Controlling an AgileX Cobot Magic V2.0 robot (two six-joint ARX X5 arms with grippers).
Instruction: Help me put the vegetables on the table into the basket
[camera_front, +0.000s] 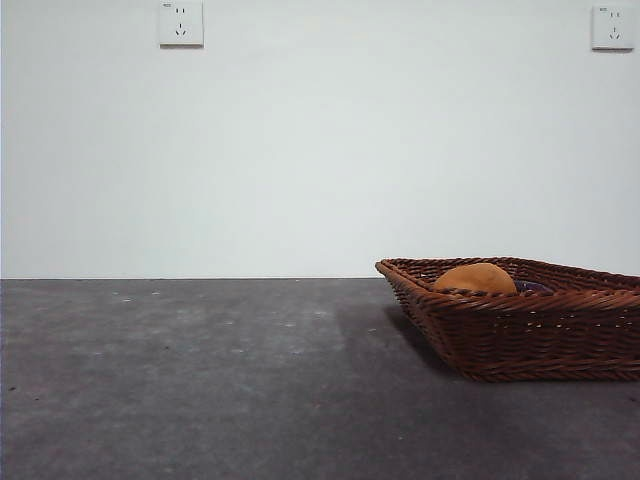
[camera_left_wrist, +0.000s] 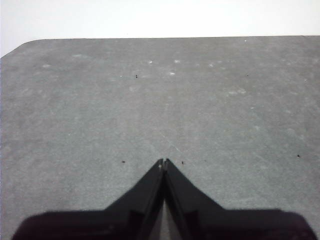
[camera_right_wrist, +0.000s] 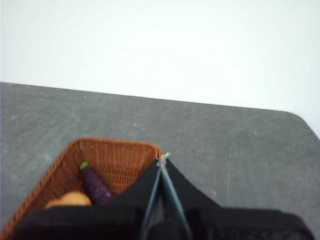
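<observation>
Bare desk (camera_front: 200, 380); wicker basket (camera_front: 540, 340) holds potato (camera_front: 475, 279) and eggplant (camera_right_wrist: 95, 186), light, stiff toys best pinched mid-body; both pincers clenched, empty.

1. The left gripper (camera_left_wrist: 164, 162) hangs above the table (camera_left_wrist: 150, 100), its two black jaws pressed together so that their tips meet in a single point with nothing between them.
2. The table is dark grey and matte, slightly speckled, with a few pale scuffs toward its far edge and some tiny dark specks scattered about.
3. One far corner of the table is rounded off, and the far edge runs straight across from it.
4. Beyond that edge stands a plain white wall (camera_left_wrist: 160, 17).
5. The black body of the gripper spreads wide behind the jaws.
</observation>
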